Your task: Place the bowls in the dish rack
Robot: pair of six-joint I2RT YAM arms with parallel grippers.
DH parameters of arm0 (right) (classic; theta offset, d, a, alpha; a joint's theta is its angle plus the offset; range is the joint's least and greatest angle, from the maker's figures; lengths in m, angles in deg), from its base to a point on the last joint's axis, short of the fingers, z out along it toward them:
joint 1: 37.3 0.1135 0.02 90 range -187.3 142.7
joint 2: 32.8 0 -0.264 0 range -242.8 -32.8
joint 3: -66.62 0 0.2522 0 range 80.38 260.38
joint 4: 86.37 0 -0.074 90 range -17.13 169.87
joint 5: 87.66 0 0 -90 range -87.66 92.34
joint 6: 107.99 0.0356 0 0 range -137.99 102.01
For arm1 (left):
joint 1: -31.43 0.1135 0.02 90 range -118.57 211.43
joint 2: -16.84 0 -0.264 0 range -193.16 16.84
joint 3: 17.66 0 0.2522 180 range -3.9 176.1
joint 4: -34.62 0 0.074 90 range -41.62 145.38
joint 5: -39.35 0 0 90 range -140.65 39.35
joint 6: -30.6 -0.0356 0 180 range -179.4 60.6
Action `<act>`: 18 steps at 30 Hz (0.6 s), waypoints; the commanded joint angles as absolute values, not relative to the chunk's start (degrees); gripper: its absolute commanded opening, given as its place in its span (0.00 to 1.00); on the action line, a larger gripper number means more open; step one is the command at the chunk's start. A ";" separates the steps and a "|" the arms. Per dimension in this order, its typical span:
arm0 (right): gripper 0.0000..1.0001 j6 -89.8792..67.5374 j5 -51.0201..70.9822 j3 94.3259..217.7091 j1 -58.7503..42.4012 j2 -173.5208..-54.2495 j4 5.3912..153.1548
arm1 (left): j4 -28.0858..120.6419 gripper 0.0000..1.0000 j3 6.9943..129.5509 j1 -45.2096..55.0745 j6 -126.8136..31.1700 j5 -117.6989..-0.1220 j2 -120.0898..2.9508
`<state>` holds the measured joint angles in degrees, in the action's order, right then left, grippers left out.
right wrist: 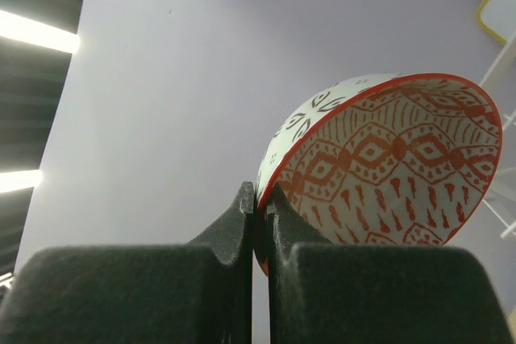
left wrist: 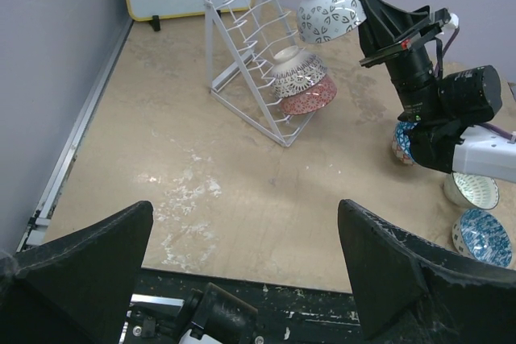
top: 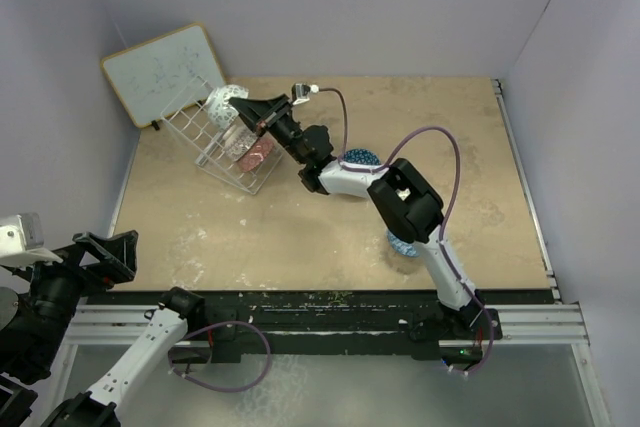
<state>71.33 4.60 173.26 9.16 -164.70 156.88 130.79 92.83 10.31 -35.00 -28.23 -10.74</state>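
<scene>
My right gripper is shut on the rim of a bowl that is cream-white outside and red-patterned inside. It holds this bowl tilted in the air above the top of the white wire dish rack; the left wrist view shows the held bowl and the rack too. Two bowls rest in the rack, a grey-patterned one above a red one. My left gripper is open and empty at the near left table edge.
A wood-framed whiteboard leans on the back wall behind the rack. Three loose bowls sit near the right arm: a blue one, a white blue-rimmed one, and one partly hidden behind the arm. Walls close in left, right and back.
</scene>
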 commanded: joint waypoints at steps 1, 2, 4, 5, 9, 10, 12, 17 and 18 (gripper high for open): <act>0.00 73.24 1.63 174.14 9.75 -164.45 159.83 | 130.43 0.99 92.60 10.33 -35.98 -27.54 -11.73; 0.00 73.13 1.75 174.69 9.80 -164.88 159.65 | 130.47 0.99 92.61 10.28 -35.94 -27.55 -11.67; 0.00 73.27 1.96 175.98 9.96 -166.24 159.41 | 130.47 0.99 92.59 10.30 -35.86 -27.55 -11.64; 0.00 73.33 2.06 176.69 9.92 -166.95 159.48 | 130.47 0.99 92.64 10.29 -35.85 -27.58 -11.66; 0.00 73.41 2.17 177.85 9.94 -168.79 160.34 | 130.75 0.99 93.18 10.34 -35.85 -27.67 -11.81; 0.00 73.37 2.16 178.10 9.97 -169.09 160.43 | 130.93 0.99 93.32 10.31 -35.85 -27.61 -11.90; 0.00 73.31 2.37 178.92 9.98 -169.77 160.42 | 131.20 0.99 93.54 10.34 -35.87 -27.40 -11.91; 0.00 73.84 3.05 181.11 10.01 -171.93 159.79 | 131.53 0.99 93.64 10.31 -35.76 -27.31 -11.74; 0.00 73.89 2.97 181.16 10.02 -172.12 159.69 | 131.53 0.99 93.63 10.29 -35.76 -27.28 -11.67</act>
<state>72.91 3.33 177.11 9.83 -173.60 154.30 131.30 92.85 10.31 -35.00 -27.95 -10.74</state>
